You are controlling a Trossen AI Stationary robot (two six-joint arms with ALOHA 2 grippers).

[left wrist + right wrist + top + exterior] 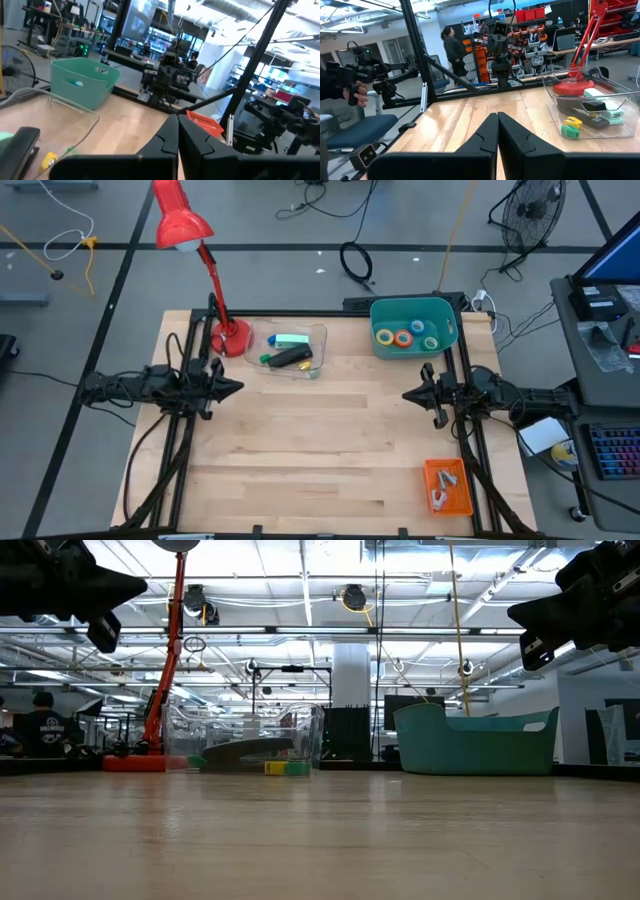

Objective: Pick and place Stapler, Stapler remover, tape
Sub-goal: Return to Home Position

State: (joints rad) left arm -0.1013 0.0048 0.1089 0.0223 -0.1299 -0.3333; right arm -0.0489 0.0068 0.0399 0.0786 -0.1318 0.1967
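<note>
tape rolls [405,337] are sitting in the teal bin [415,301], staplers [290,358] in the clear bin [322,345]; you are holding left gripper [238,387] and right gripper [406,394] clenched, empty, well apart, likely because sorting is done.

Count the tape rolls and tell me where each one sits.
4, all inside the teal bin at the table's far right: the yellow roll, orange roll, blue roll and green roll. None appears hidden.
</note>
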